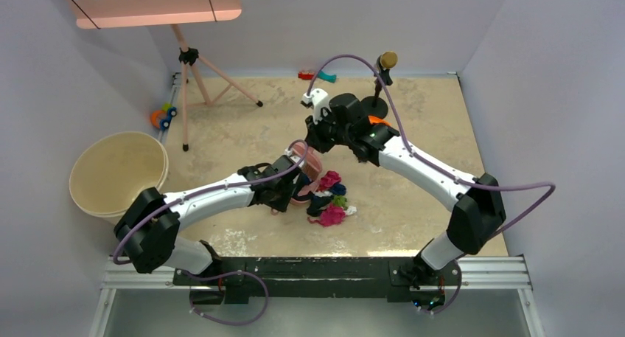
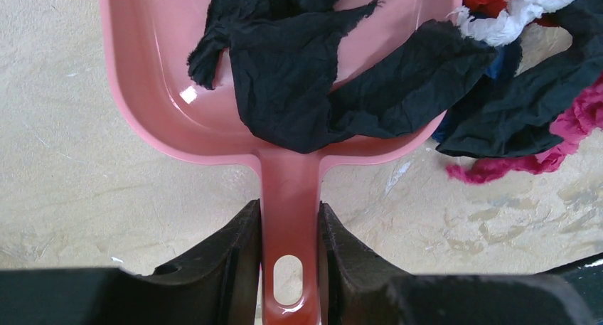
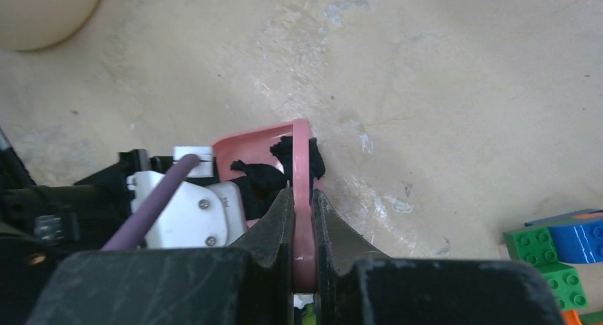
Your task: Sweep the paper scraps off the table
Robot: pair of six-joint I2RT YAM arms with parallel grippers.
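The pink dustpan [image 2: 160, 90] lies on the beige table [image 1: 243, 130], with black paper scraps [image 2: 284, 76] in its tray. My left gripper [image 2: 288, 211] is shut on the dustpan's handle. More scraps [image 2: 526, 119], black, magenta, red, white and blue, lie just right of the pan; from above they form a small pile [image 1: 332, 203]. My right gripper [image 3: 303, 197] is shut on a thin pink tool [image 3: 301, 151] seen edge-on, right at the dustpan [image 3: 242, 144]. In the top view the right gripper [image 1: 318, 141] is just beyond the pile and the left gripper [image 1: 291, 193] just left of it.
A large beige bowl [image 1: 118, 171] stands at the table's left edge. A tripod [image 1: 188, 57] stands at the back left with a small toy [image 1: 163, 117] beside it. Red and teal toys [image 1: 317, 76] and a black stand [image 1: 383, 79] are at the back. Blue-green blocks [image 3: 558, 250] are near the right gripper.
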